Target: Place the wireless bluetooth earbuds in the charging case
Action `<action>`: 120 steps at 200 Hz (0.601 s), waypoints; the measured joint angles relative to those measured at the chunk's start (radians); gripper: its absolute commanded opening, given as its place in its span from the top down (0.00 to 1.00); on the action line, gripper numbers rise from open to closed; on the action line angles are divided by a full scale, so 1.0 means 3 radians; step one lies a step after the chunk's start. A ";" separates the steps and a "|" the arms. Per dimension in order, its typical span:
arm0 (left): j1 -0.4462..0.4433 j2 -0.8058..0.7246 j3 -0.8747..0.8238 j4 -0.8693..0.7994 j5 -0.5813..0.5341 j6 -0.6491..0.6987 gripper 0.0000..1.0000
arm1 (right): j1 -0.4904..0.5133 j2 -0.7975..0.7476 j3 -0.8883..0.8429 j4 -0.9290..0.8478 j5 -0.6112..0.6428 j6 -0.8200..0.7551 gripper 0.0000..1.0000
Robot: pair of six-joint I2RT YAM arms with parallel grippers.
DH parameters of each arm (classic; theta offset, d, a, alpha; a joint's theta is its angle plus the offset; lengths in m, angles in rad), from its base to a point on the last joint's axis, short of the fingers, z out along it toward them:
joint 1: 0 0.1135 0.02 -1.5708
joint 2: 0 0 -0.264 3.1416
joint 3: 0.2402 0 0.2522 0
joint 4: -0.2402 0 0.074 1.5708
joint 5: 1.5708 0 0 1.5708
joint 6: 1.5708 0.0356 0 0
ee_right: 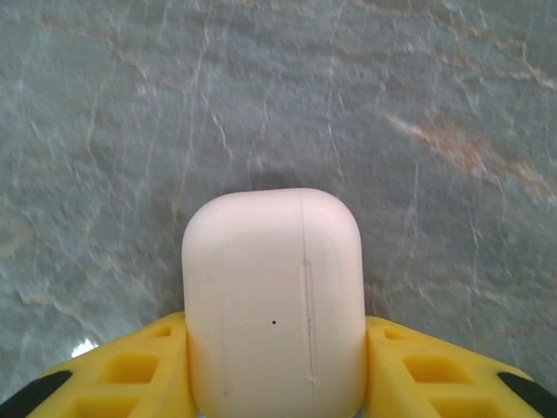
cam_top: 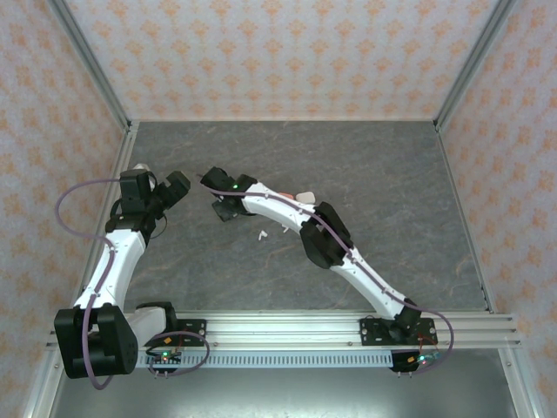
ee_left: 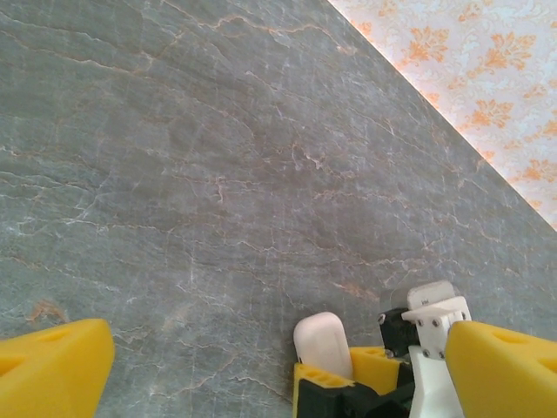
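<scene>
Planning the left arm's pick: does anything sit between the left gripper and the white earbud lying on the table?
Yes. The right gripper, with the charging case between its fingers, sits on the line from the left gripper to the white earbud.

Left arm (cam_top: 111, 261) and right arm (cam_top: 365, 279) are both white shells with chunky black joints. A thin purple cable (cam_top: 65, 205) loops off each base, and there's a tiny green LED (cam_top: 235, 185) on the right one. Fingers (ee_left: 52, 366) are bright yellow pocketed plastic.
</scene>
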 measured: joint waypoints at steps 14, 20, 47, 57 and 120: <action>0.0000 0.0000 0.0003 -0.0005 0.0090 0.0017 0.08 | 0.0000 -0.0187 -0.0267 0.0011 0.0003 -0.0055 0.59; 0.0000 0.0000 0.0006 -0.0015 0.0135 0.0027 0.09 | -0.0001 -0.0299 -0.0406 0.0034 0.0004 -0.0084 0.59; 0.0000 0.0000 0.0097 -0.0078 0.0487 0.0106 0.13 | -0.0018 -0.0954 -0.1110 0.0275 -0.0005 -0.0223 0.60; 0.0000 0.0003 0.0154 -0.0081 0.0659 0.0125 0.14 | -0.0038 -0.1301 -0.1424 0.0406 -0.0013 -0.0300 0.60; -0.0390 0.0223 0.0581 -0.0057 0.1848 0.0251 0.18 | -0.0258 -0.3237 -0.3043 0.1233 -0.0163 -0.0999 0.60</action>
